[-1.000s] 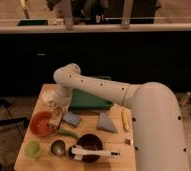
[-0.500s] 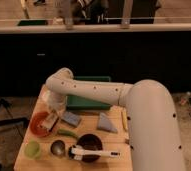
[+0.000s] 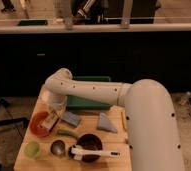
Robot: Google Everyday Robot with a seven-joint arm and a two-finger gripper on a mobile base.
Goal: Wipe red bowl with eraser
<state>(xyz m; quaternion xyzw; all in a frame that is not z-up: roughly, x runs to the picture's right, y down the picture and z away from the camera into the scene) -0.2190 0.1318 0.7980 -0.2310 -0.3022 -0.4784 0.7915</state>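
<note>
The red bowl (image 3: 38, 124) sits at the left side of the wooden table (image 3: 114, 142). The gripper (image 3: 51, 121) holds the eraser (image 3: 51, 123) at its right rim. Next, I think, it must rub inside.

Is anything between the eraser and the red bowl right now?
Nothing visible. The pincer hangs at the red bowl's right rim with the eraser under it, already over that edge.
</note>
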